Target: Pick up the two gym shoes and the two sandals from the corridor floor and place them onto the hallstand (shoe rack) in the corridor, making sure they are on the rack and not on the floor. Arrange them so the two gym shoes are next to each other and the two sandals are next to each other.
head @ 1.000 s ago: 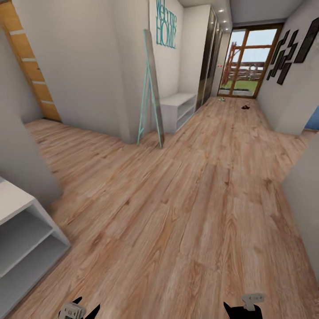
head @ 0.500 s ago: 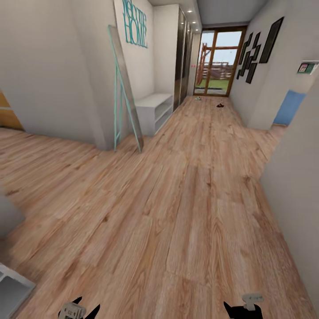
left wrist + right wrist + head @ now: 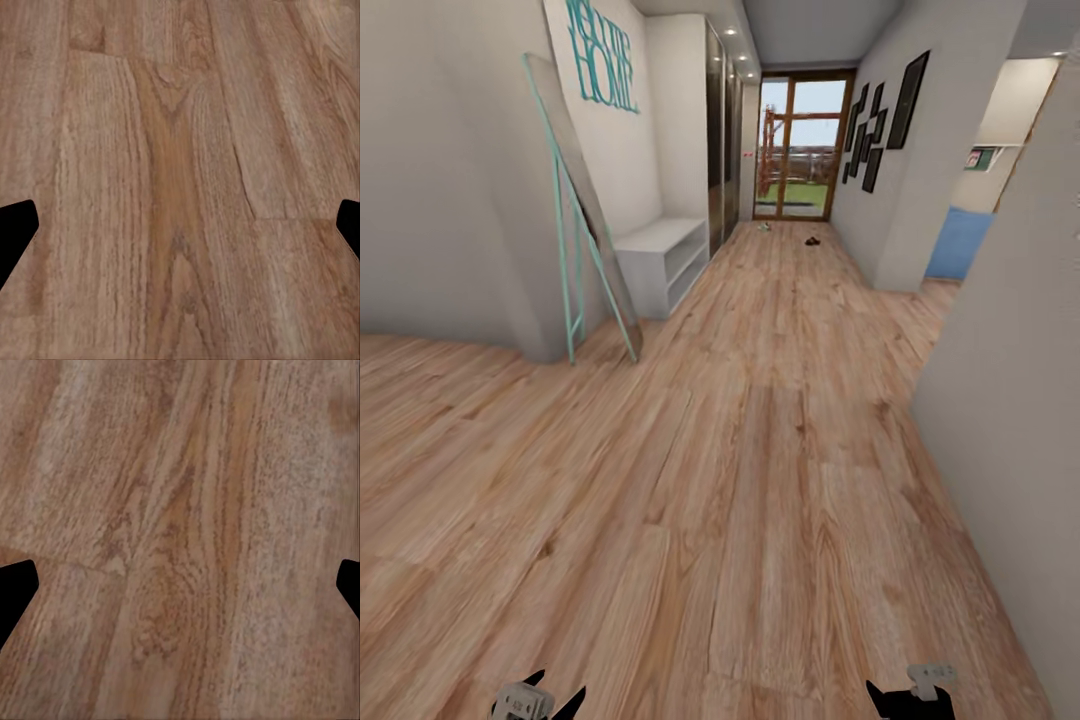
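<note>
Floor (image 3: 760, 430): light brown wood-grain planks, running the length of the corridor to the glass door at the far end. Seen close up from both wrists as bare boards (image 3: 180, 180) (image 3: 180, 540) with knots and plank seams.

Far down the floor, near its end by the door, two small specks: a pale, greenish one (image 3: 764, 226), probably a gym shoe, toward the left wall, and a dark brown one (image 3: 812, 240), probably a sandal, to its right. Apart from each other, both lying on the floor. Too small for pose or detail.
</note>
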You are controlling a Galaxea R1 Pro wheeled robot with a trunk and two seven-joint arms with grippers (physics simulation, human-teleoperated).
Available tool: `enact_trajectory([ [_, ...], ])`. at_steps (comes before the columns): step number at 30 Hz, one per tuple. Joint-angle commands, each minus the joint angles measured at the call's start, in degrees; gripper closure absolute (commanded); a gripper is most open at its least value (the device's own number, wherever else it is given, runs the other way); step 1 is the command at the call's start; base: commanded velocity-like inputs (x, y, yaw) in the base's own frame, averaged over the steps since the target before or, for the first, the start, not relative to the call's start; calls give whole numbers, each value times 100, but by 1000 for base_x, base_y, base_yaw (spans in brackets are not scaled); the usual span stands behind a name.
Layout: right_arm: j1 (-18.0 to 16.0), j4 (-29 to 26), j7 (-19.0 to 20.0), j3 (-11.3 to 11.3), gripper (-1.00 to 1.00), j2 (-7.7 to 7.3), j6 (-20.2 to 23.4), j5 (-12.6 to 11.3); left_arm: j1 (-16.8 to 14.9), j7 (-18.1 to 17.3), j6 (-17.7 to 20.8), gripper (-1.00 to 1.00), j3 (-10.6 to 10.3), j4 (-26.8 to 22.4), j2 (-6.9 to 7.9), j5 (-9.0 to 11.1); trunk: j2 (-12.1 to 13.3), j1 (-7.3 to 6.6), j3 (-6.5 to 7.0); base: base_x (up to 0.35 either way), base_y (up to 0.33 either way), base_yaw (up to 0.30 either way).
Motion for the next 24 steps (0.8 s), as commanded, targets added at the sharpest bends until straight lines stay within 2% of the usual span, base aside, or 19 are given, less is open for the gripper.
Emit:
enact_trajectory([
  [1, -4, 6, 26, -50, -100, 1, -17, 44, -3, -44, 6, -100, 11, 5, -1, 36, -2, 3, 4, 337, 0, -163],
  [10, -4, 16, 26, -42, -100, 21, -17, 50, -3, -40, 6, -100, 15, 5, -1, 36, -2, 3, 82, 337, 0, -102],
  [24, -4, 19, 35, -32, -100, 30, -17, 82, -3, -40, 6, -100, 17, 20, -1, 36, -2, 3, 203, 337, 0, -10],
])
